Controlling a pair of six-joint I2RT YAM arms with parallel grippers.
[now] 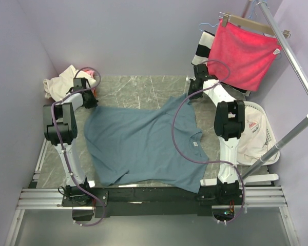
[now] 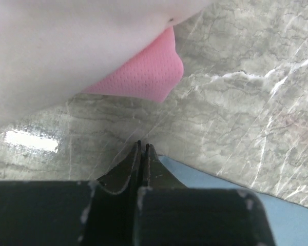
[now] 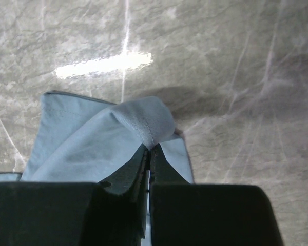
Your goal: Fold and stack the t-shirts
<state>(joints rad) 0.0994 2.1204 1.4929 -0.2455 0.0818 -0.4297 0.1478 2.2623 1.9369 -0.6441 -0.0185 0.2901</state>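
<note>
Nearest: black mounting rail [image 1: 154,195] carrying both arm bases, along the near edge. Beyond it, grey marbled table [image 1: 138,89]. Spread flat across most of that surface, blue-grey shirt [image 1: 138,143], collar toward the right arm, one sleeve reaching to the far right. At far right, hung on a rack, red towel [image 1: 244,54], with striped cloth [image 1: 201,48] just behind. Beside the right arm, white basket [image 1: 269,154] holding white shirt [image 1: 249,136] with red print. At the far left corner, cream shirt [image 1: 61,84] in a crumpled heap, pink shirt [image 1: 94,77] showing from under its edge. Right gripper [image 3: 149,148] pinching a bunched fold of the blue-grey shirt's hem at the far right sleeve, cloth raised over the tips. Left gripper [image 2: 143,146] with fingers pressed together at the blue-grey shirt's far left corner, cloth edge just beside the tips; impossible to tell whether any cloth caught between.
</note>
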